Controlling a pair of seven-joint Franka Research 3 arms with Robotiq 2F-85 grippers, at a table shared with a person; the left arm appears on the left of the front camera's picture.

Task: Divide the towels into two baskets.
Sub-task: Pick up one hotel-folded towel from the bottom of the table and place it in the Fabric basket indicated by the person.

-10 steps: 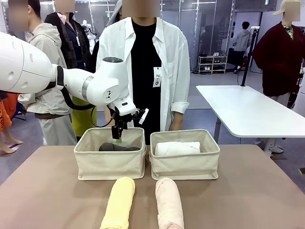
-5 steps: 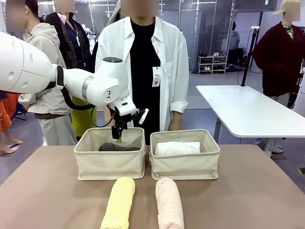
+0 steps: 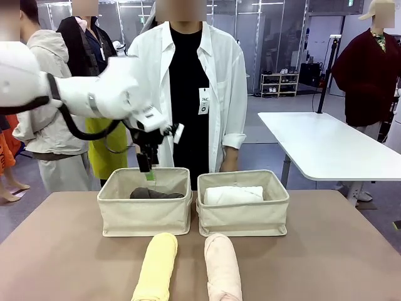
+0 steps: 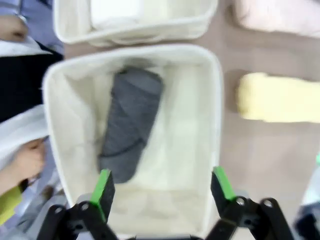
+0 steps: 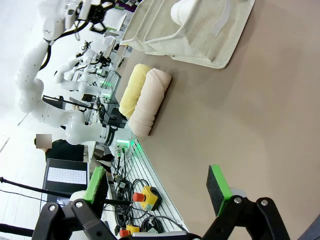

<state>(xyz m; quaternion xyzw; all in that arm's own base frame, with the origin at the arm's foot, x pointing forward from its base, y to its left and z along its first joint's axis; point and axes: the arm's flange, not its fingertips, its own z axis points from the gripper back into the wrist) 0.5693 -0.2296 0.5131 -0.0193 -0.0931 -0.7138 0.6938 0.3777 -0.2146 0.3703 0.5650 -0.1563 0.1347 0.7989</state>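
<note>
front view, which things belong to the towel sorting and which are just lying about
Job: dark grey towel, white towel, yellow towel, pink towel, left basket, right basket.
Lying about: white side table, far shelf rack.

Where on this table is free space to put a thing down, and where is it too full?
Bare tabletop lies left of the left basket and yellow towel, and right of the right basket and pink towel. The left basket has room beside the dark grey towel. Crowded: the gaps between the baskets and between those towels.
</note>
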